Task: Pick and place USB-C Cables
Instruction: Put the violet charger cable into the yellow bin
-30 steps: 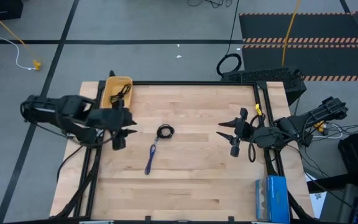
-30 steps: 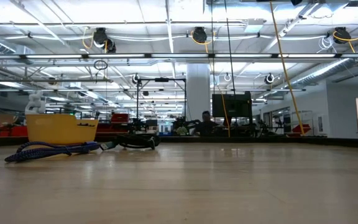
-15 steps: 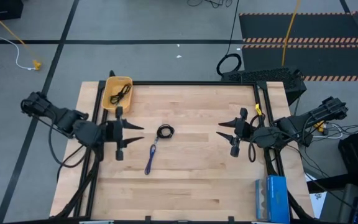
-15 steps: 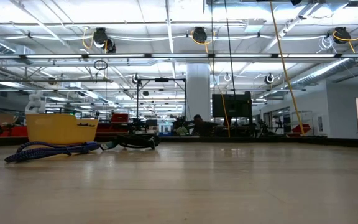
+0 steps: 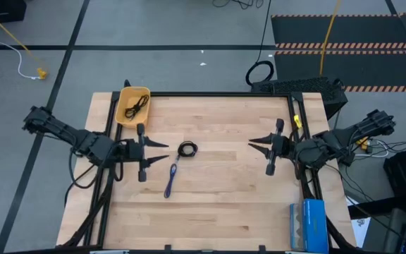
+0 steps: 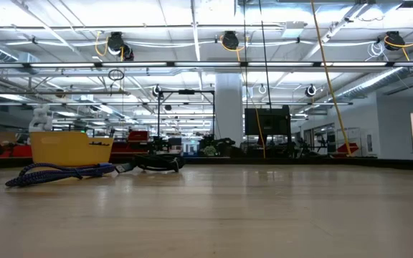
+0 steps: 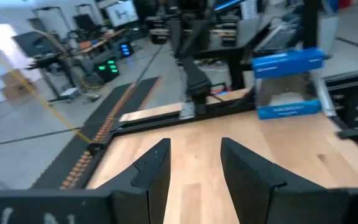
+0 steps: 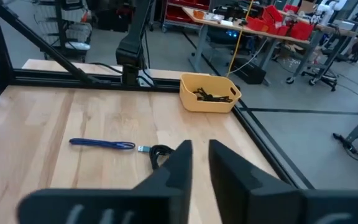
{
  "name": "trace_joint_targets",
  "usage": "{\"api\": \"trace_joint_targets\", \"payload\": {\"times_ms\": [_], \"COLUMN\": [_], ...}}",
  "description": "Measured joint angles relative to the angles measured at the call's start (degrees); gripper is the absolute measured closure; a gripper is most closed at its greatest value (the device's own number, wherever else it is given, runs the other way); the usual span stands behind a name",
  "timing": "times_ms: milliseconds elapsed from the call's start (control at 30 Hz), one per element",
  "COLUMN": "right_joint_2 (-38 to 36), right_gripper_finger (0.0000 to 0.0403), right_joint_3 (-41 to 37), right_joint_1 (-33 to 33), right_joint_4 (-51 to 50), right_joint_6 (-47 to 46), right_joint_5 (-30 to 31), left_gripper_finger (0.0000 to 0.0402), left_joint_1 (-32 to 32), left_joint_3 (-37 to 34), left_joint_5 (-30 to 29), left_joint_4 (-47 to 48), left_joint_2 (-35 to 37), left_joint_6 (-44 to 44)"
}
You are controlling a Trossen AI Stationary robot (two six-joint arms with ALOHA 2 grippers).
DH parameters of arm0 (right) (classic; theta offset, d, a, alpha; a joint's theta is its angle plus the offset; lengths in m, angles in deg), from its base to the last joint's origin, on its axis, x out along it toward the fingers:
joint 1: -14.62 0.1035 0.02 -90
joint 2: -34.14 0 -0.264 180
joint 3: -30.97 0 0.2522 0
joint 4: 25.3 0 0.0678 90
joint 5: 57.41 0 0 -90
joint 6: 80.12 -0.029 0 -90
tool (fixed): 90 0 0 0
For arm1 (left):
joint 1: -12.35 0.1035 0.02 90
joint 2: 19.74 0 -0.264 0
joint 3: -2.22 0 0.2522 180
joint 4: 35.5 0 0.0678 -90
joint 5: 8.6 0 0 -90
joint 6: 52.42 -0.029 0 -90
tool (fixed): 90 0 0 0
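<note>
- Since a second ago, your left gripper (image 5: 154, 152) has swung from beside the yellow plastic bin (image 5: 132, 104) out over the table, fingers spread and empty.
- Right gripper (image 5: 260, 144) has its fingers narrowed to a slim gap, gripping nothing.
- Blue-purple folded cable (image 5: 171, 179) lies nearest; it looks light and limp, so pinch its doubled middle.
- Small black coiled cable (image 5: 187, 149) lies just beyond; take its rim.
- Third black bundled cable (image 5: 138, 106) sits in the bin.
</note>
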Motion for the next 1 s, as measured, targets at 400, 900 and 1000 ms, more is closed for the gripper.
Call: {"api": "trace_joint_targets", "payload": {"times_ms": [400,900,1000], "right_joint_2": [-0.5,-0.5,-0.5], "right_gripper_finger": [0.0394,0.0402,0.0402], "right_joint_3": [0.0,0.0,0.0], "right_joint_1": [0.0,0.0,0.0], "right_joint_4": [-1.1,-4.5,-5.0], "right_joint_6": [3.1,-1.8,-3.8], "right_joint_5": [-1.6,-1.6,-1.6], "left_gripper_finger": [0.0257,0.0257,0.0257], "left_joint_1": [2.9,2.5,2.3], "left_joint_3": [-0.4,9.8,15.7], "left_joint_5": [3.9,-0.9,0.9], "left_joint_4": [0.1,12.1,17.8], "left_joint_2": [-0.5,-5.1,-9.2], "left_joint_6": [5.4,18.1,15.9]}}
